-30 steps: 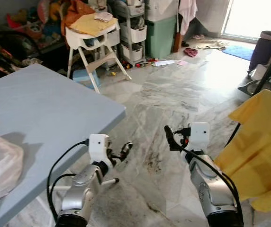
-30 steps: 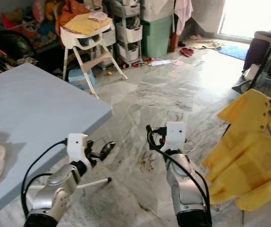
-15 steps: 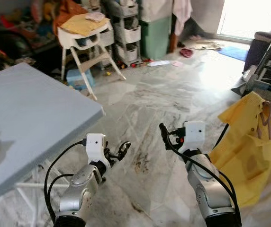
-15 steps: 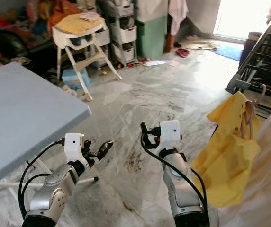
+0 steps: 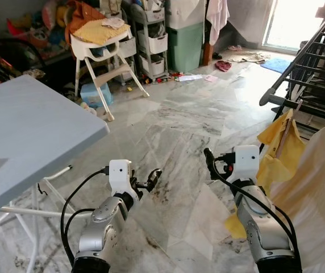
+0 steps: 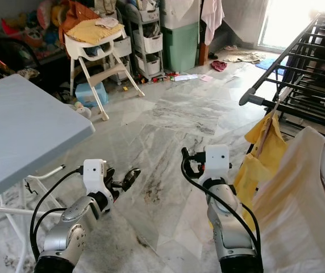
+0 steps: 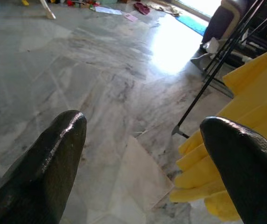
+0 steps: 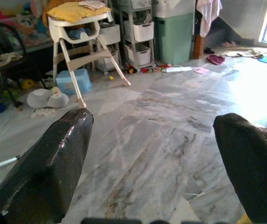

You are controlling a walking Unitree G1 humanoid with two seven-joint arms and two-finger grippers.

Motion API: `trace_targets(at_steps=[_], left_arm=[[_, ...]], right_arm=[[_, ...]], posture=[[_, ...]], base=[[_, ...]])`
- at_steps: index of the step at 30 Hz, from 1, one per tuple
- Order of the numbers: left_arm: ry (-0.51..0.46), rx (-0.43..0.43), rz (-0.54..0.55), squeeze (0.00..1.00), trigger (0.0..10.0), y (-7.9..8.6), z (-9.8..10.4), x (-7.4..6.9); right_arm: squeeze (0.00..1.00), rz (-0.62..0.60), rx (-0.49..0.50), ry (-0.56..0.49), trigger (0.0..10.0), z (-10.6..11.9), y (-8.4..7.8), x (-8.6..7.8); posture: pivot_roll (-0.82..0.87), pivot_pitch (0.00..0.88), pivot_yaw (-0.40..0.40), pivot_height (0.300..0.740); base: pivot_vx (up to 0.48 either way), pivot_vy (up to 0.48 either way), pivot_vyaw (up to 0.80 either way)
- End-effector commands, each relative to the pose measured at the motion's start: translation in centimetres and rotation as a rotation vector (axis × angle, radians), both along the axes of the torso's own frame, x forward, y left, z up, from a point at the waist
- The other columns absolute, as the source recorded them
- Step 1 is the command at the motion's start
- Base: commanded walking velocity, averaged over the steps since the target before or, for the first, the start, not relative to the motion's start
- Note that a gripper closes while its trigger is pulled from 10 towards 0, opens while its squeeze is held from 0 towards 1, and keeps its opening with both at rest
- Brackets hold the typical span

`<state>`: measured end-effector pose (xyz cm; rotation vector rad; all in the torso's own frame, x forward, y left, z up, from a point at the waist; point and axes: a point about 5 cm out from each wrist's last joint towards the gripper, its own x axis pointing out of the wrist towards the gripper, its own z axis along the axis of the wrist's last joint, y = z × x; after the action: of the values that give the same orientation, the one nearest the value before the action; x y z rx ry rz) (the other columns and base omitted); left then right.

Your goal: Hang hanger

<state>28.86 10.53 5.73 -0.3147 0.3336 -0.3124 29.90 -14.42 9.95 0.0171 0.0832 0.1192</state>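
Both grippers, left (image 5: 151, 180) and right (image 5: 209, 160), were spread and empty; swinging toward the rack (image 5: 304, 68) risked snagging the yellow shirt (image 5: 276, 149).

The floor (image 5: 174, 119) is laid with glossy veined marble. A matt pale-blue top is seen on the table (image 5: 32, 131). Soft yellow cloth (image 6: 265, 153) is draped on a black metal rack (image 6: 299, 74). The high chair (image 5: 103, 51) looks smooth white plastic.

a pale-blue desk (image 5: 32, 119) sits beside the left gripper (image 5: 149, 180); a white high chair (image 5: 103, 48) and green bin (image 5: 186, 42) stand well beyond both.
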Motion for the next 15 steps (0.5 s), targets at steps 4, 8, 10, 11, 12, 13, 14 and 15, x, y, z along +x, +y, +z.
trace_targets(at_steps=[4, 8, 10, 11, 12, 13, 14, 15], left_arm=[[0.011, -0.003, 0.034, 0.0, 10.0, 0.29, -0.15, 0.17], [0.021, -0.012, 0.052, 0.0, 10.0, 0.43, -0.25, 0.19], [0.019, -0.011, 0.052, 0.0, 10.0, 0.44, -0.24, 0.22], [0.016, -0.01, 0.052, 0.0, 10.0, 0.46, -0.23, 0.24], [0.017, -0.01, 0.054, 0.0, 10.0, 0.46, -0.23, 0.24], [0.017, -0.009, 0.054, 0.0, 10.0, 0.47, -0.24, 0.25], [0.018, -0.006, 0.053, 0.0, 10.0, 0.48, -0.25, 0.25], [0.019, -0.002, 0.052, 0.0, 10.0, 0.51, -0.29, 0.24]], right_arm=[[0.0, -0.005, -0.009, -0.016, 10.0, 0.44, -0.02, 0.33], [0.0, -0.01, -0.007, -0.022, 10.0, 0.54, -0.12, 0.38], [0.0, -0.01, -0.005, -0.023, 10.0, 0.54, -0.11, 0.4], [0.0, -0.011, -0.001, -0.025, 10.0, 0.56, -0.1, 0.42], [0.0, -0.011, 0.001, -0.026, 10.0, 0.59, -0.09, 0.43], [0.0, -0.011, 0.001, -0.026, 10.0, 0.6, -0.08, 0.43], [0.0, -0.01, -0.001, -0.026, 10.0, 0.6, -0.06, 0.44], [0.0, -0.01, -0.002, -0.025, 10.0, 0.56, 0.0, 0.41]], posture=[[-0.18, 0.0, 0.067, 0.74], [-0.17, 0.0, 0.065, 0.74], [-0.17, 0.0, 0.066, 0.74], [-0.17, 0.0, 0.067, 0.74], [-0.17, 0.0, 0.067, 0.74], [-0.17, 0.0, 0.067, 0.74], [-0.17, 0.0, 0.067, 0.74], [-0.17, 0.0, 0.069, 0.74]], base=[[0.0, 0.0, 0.0], [0.0, 0.0, 0.0], [0.0, 0.0, 0.0], [0.0, 0.0, 0.0], [0.0, 0.0, 0.0], [0.0, 0.0, 0.0], [0.0, 0.0, 0.0], [0.0, 0.0, 0.0]])
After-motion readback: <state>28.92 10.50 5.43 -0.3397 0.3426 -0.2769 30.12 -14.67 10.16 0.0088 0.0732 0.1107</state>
